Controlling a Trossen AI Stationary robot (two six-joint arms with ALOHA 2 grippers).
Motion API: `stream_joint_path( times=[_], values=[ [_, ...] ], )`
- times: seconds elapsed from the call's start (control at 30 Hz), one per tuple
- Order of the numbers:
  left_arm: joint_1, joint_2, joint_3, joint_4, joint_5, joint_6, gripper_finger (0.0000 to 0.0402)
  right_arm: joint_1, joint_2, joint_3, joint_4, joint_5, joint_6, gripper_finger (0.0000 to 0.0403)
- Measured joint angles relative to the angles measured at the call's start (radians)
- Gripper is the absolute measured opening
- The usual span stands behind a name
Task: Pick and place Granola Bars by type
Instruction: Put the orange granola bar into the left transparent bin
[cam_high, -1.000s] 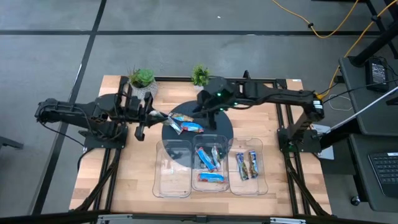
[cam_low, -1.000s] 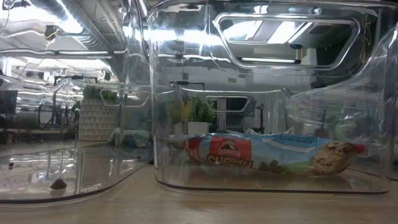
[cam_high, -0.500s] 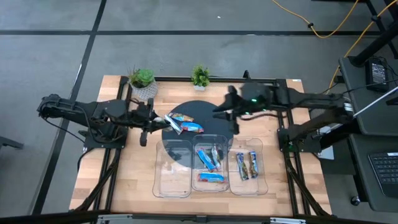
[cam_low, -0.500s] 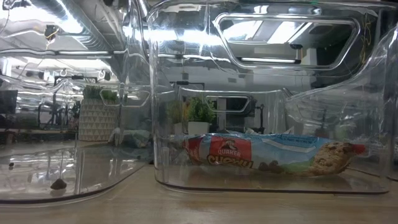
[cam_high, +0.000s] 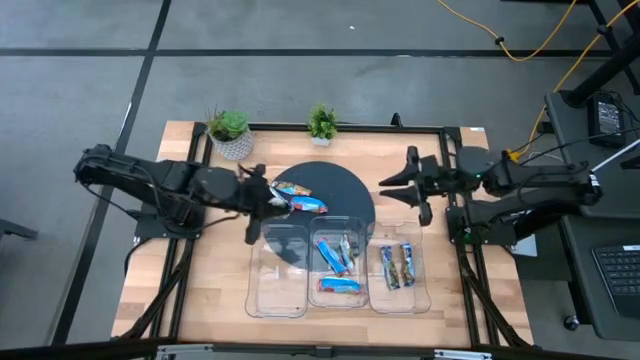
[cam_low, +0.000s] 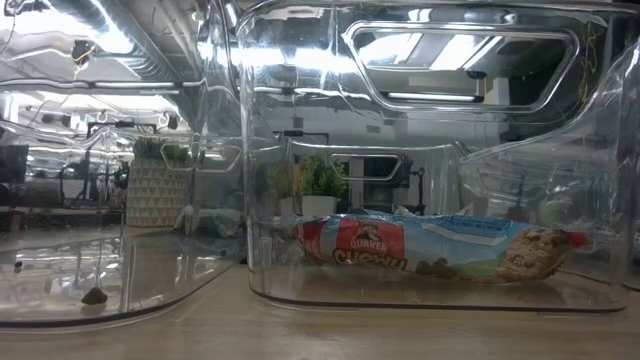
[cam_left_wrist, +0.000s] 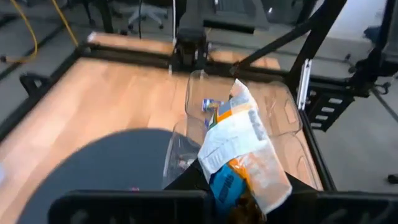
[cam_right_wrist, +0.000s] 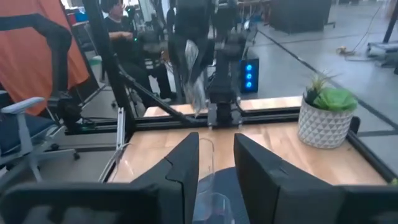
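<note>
My left gripper (cam_high: 260, 199) is shut on a granola bar (cam_left_wrist: 241, 144) in a white, orange and blue wrapper, at the left rim of the dark round mat (cam_high: 345, 190). Two more bars, one blue and one mostly orange-brown, lie flat on that mat. The middle clear tray (cam_high: 338, 296) holds several blue bars, and one of them (cam_low: 430, 250) lies flat on its floor. The right tray (cam_high: 420, 262) holds two bars (cam_high: 396, 265). My right gripper (cam_high: 396, 186) hangs open near the table's right side, apart from everything. My left gripper pinches the granola bar by one end (cam_left_wrist: 231, 186) between its two fingers. The rest of the wrapper sticks out past the fingertips toward the trays. The bar is lifted clear of the table.
The left clear tray (cam_high: 262, 285) stands partly on the mat and holds no bar. Two potted plants (cam_high: 230, 128) (cam_high: 322, 122) stand at the far edge. A person (cam_right_wrist: 118, 25) is in the room beyond the table. Bare wood lies left of the trays.
My right gripper has drawn back from over the mat toward the table's right edge. My left gripper has carried its bar rightward, toward the mat and the trays. The bars on the mat and in the trays have stayed put.
</note>
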Motion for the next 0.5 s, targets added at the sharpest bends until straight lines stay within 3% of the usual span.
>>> stream_joint_path(
  times=[0.5],
  values=[
    [-0.088, 0.231, 0.028, -0.101, 0.061, -0.334, 0.0022, 0.002, -0.01, 0.0, 0.009, -0.059, -0.153, 0.0103]
  ],
)
